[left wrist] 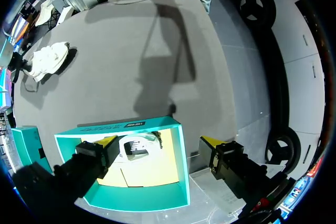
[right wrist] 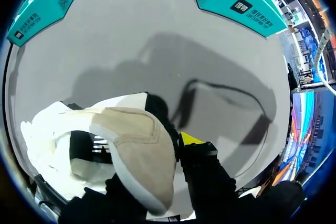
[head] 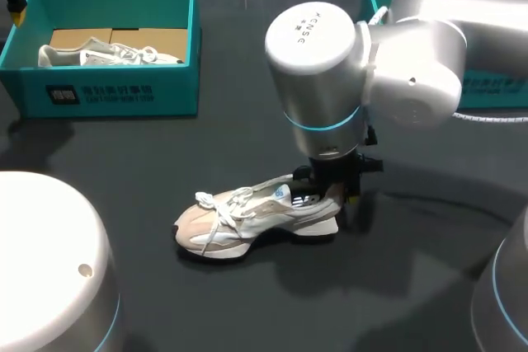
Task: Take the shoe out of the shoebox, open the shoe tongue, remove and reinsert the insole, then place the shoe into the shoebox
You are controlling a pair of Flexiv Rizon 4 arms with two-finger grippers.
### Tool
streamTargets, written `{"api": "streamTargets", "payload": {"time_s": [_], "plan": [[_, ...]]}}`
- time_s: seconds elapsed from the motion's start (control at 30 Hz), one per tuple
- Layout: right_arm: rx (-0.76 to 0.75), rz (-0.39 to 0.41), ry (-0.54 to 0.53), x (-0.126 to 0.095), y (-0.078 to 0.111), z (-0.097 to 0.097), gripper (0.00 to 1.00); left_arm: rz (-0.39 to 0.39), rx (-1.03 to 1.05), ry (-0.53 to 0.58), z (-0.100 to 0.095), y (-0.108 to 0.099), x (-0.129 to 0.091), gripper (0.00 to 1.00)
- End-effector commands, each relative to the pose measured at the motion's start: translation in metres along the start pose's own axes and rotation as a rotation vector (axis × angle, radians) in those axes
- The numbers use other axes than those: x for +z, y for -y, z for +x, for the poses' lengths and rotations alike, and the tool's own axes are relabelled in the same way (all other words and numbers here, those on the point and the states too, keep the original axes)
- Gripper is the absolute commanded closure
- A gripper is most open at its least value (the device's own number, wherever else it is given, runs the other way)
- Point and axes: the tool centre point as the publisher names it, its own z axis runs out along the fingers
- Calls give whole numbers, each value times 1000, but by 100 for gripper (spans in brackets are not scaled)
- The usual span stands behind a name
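A white and beige shoe [head: 247,218] is held just above the middle of the dark table, toe pointing left. My right gripper [head: 332,191] comes down at its heel and is shut on the heel collar. In the right wrist view the beige heel [right wrist: 139,148] sits between the fingers, one yellow tip [right wrist: 190,139] outside and the other finger inside the shoe [right wrist: 50,140]. My left gripper [left wrist: 159,144] hangs open above the teal shoebox [left wrist: 181,177], which holds a second white shoe [left wrist: 137,147]. That shoebox [head: 111,92] stands at the back left.
Another teal box [head: 495,92] stands at the back right, partly hidden by my right arm. In the right wrist view both boxes [right wrist: 44,3] [right wrist: 236,1] lie ahead, beyond the shoe. The bases of my arms fill the front corners.
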Motion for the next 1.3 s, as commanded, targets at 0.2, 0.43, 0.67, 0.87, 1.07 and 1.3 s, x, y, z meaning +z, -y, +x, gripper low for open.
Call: {"api": "streamTargets", "payload": {"time_s": [0.2,0.43,0.67,0.87,1.07,1.3], "plan": [[0,14,-13,17,-2,4,100,-1,1,-1,0,1,0,0],[0,31,-23,27,-1,5,100,-1,1,-1,0,1,0,0],[6,46,-37,34,-1,4,100,-1,1,-1,0,1,0,0],[2,43,-48,40,0,4,100,-1,1,-1,0,1,0,0],[5,51,-56,42,0,4,66,-1,1,-1,0,1,0,0],[8,47,-62,42,0,3,61,-1,1,-1,0,1,0,0]]}}
